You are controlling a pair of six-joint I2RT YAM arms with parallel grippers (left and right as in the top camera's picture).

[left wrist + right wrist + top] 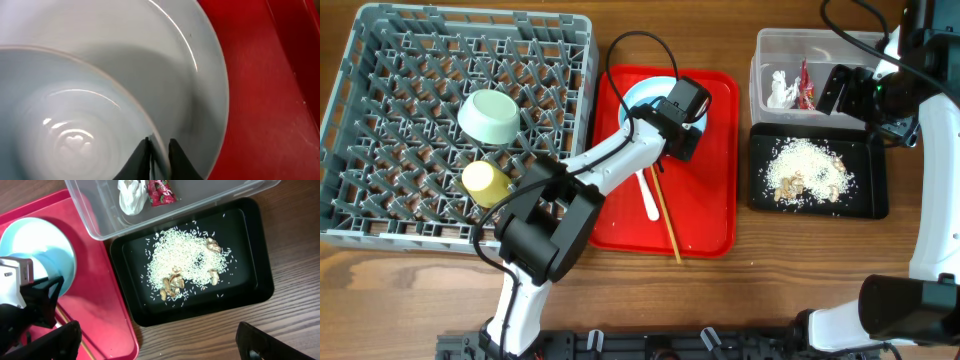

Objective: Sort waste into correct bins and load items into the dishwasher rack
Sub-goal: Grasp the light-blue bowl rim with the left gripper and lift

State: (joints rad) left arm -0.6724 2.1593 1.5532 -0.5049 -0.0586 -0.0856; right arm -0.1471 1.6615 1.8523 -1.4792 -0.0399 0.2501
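Grey and latticed, the dishwasher rack (pixel 400 90) fills the left side of the desk (pixel 800 270). The light-green bowl (pixel 488 116) and the small yellow cup (pixel 485 181) rest among its pegs. Just right of it lies the red tray (pixel 710 200). The pale-blue plate (pixel 200 75) sits at its far end, and the pale-blue bowl (pixel 65 125) stands inside the plate.

The left fingers (pixel 140 160) are drawn narrow and pinch the bowl's rim, one inside the bowl and one outside. The white fork (pixel 650 195) and the wooden chopsticks (pixel 668 220) lie side by side on the near part of the red tray.

At the far right, the clear tub (pixel 840 45) holds the crumpled tissue (pixel 780 88) and the red-and-white wrapper (pixel 806 85), which touch each other. The black tray (pixel 870 160) sits just in front of the tub, with the rice-like crumbs (pixel 808 172) heaped near its middle.

The right fingers (pixel 55 342) are spread wide and hold nothing. They are up above the black tray and the tub.
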